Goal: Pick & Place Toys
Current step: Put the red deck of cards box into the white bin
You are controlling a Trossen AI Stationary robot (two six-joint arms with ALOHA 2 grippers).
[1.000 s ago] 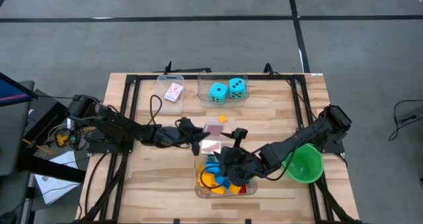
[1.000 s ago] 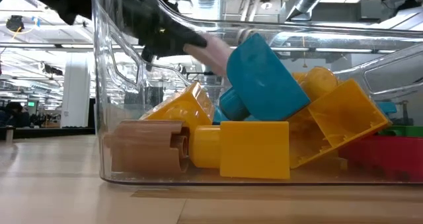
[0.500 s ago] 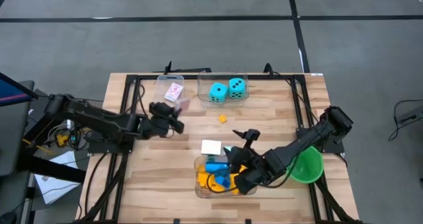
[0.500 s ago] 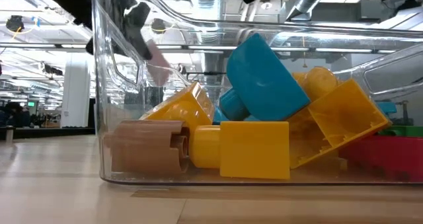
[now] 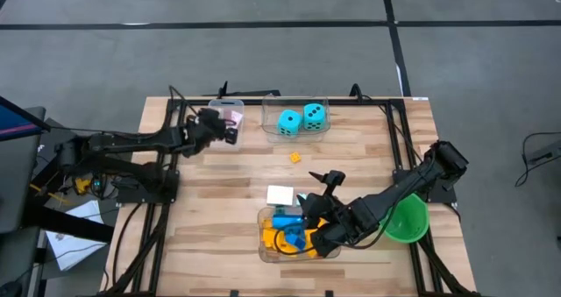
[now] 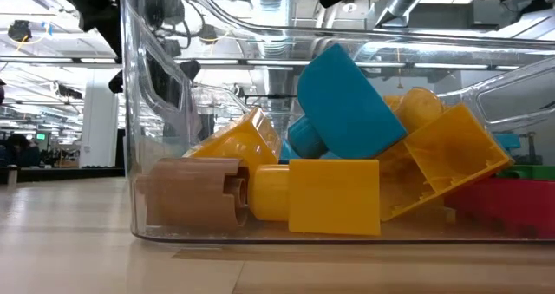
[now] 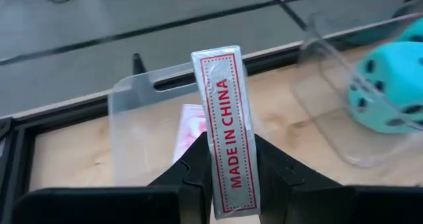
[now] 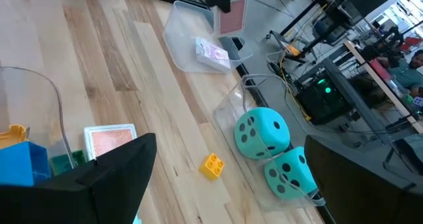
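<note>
My left pincer (image 7: 228, 178) pinches a small pink-backed card pack in clear wrap (image 7: 227, 125) edge-on (its rim reads MADE IN CHINA), holding it above the small clear plastic tub (image 5: 225, 115) at the table's (image 5: 219, 201) far edge, where another pink card (image 7: 190, 128) already lies. My right pincer (image 5: 317, 211) hangs spread over the clear tub of blue and yellow plastic bricks (image 5: 294, 233). A third pink-backed card (image 8: 112, 140) lies just beside that tub.
</note>
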